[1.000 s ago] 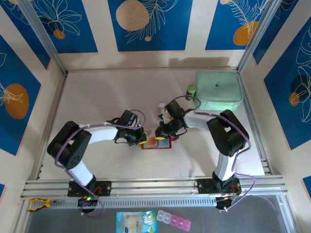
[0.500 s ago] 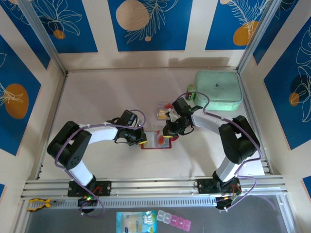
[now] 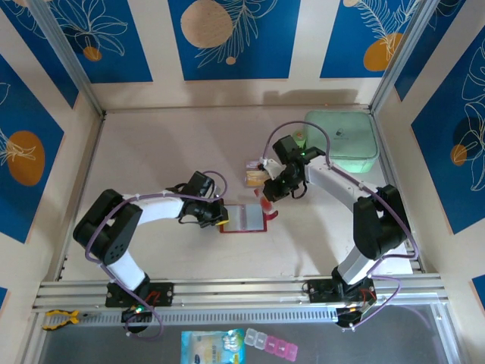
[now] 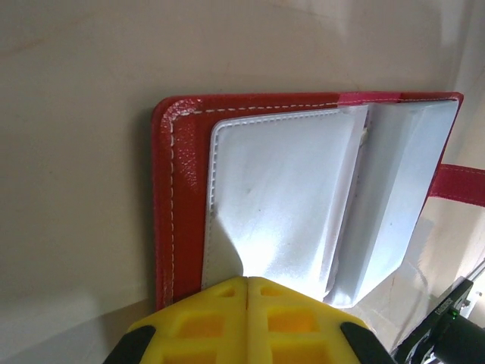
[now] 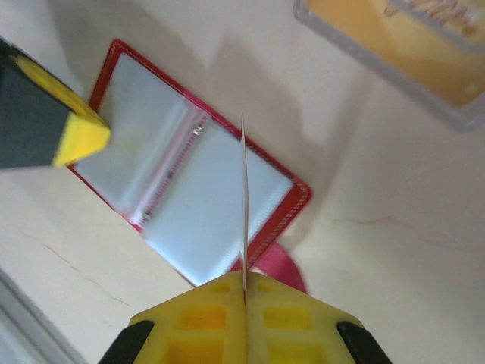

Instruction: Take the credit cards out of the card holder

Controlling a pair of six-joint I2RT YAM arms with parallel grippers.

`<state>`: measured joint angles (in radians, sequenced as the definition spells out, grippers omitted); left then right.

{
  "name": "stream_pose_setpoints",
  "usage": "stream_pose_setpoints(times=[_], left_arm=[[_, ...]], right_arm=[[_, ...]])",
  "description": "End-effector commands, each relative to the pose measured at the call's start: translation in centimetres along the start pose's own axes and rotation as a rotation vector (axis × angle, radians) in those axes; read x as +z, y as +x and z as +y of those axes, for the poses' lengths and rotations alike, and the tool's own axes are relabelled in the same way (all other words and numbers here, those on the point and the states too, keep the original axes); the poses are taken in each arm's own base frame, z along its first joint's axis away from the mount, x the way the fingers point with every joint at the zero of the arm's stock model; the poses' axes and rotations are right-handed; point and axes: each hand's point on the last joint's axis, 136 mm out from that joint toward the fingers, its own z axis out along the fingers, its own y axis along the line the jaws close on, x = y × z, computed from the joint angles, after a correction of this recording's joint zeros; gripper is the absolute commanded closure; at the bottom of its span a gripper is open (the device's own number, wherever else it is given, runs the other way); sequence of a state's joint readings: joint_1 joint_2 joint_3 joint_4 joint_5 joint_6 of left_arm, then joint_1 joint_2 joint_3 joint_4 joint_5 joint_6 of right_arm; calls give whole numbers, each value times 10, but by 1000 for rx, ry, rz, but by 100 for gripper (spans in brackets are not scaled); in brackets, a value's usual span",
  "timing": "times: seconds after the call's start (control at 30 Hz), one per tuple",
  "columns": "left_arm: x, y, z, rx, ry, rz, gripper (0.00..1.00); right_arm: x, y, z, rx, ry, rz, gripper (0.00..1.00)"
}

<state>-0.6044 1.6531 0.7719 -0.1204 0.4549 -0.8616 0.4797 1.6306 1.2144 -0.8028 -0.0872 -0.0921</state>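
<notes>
The red card holder lies open on the table, its greyish clear pockets facing up. My left gripper is shut on the near edge of a pocket page at the holder's left side. My right gripper hovers behind and to the right of the holder. It is shut on one of the credit cards, seen edge-on as a thin white line above the holder. A clear plastic box with a tan-gold card in it stands on the table behind the holder.
A big mint green case stands at the back right, with a small green item at its left side. The holder's red snap tab sticks out under my right gripper. A packet and pill box lie in front of the rail.
My right gripper has lifted away from the card holder, toward the back right, with the card in it. The left gripper has stayed on the holder.
</notes>
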Motion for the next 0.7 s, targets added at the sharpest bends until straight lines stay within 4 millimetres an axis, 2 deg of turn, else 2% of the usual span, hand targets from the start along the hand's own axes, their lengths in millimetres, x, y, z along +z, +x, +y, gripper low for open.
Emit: stream_pose_setpoints(times=[0.0,0.13,0.3,0.43,0.67], left_arm=[[-6,-4,1,2,-18,-18,100],[-9,-4,-2,1,-16,-27,100],[-12,-5,-4,10,-15,-30,99],[-14,-6,-7,10,-14,-29,98],[-23,-9,-12,16,-18,-56,97]], right_arm=[[-12,-1,-10,-264,73,38,100],[-18,-14,-25,-375,141,73,100],[-16,-17,-38,-532,159,161,100],[-22,-35,-51,-592,173,166,100],[-31,-71,-61,-674,171,114,100]])
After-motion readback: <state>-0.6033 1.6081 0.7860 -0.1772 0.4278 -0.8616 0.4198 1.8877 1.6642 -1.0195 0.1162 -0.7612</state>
